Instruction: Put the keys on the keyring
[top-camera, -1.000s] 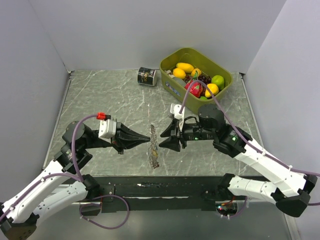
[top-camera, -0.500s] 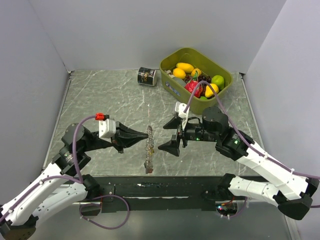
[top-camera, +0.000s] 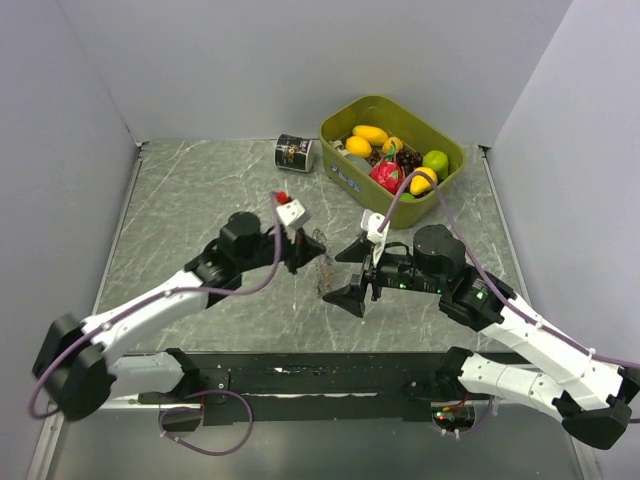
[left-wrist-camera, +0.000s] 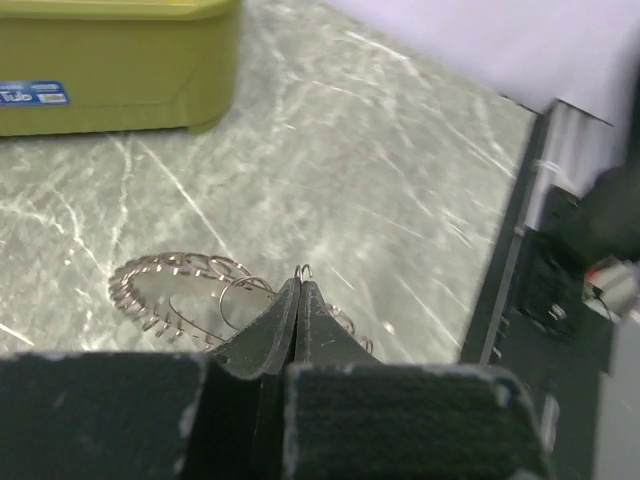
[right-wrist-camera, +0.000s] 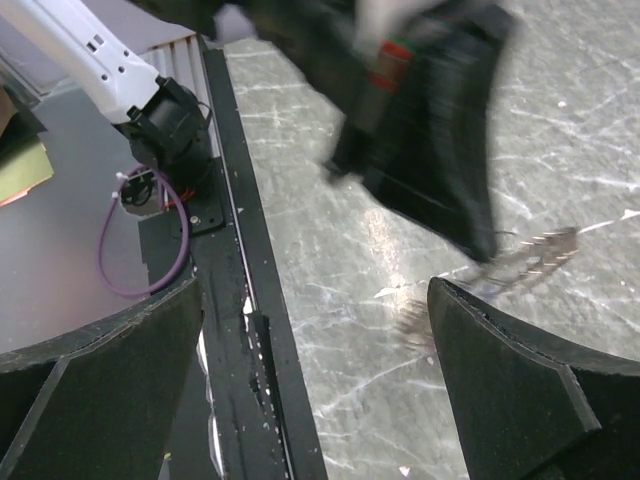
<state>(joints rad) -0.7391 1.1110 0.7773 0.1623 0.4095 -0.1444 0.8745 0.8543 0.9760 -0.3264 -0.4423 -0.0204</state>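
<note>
My left gripper (top-camera: 312, 258) is shut on the keyring (top-camera: 324, 268), a silvery coiled wire ring, and holds it well above the middle of the table. In the left wrist view the shut jaws (left-wrist-camera: 300, 285) pinch a small wire loop, and the keyring's coil (left-wrist-camera: 165, 290) spreads to their left. My right gripper (top-camera: 346, 272) is open wide and empty, just right of the ring. The right wrist view shows its gap (right-wrist-camera: 315, 300), with the keyring (right-wrist-camera: 535, 250) blurred beyond the right finger. No coloured key tags show clearly.
An olive bin (top-camera: 455, 160) of toy fruit stands at the back right and also shows in the left wrist view (left-wrist-camera: 120, 70). A black can (top-camera: 294, 153) lies to the left of the bin. A black rail (top-camera: 320, 372) runs along the table's near edge.
The right gripper let go of the keyring, opened wide and otherwise barely moved. The left arm swung forward and to the right, carrying the ring with it.
</note>
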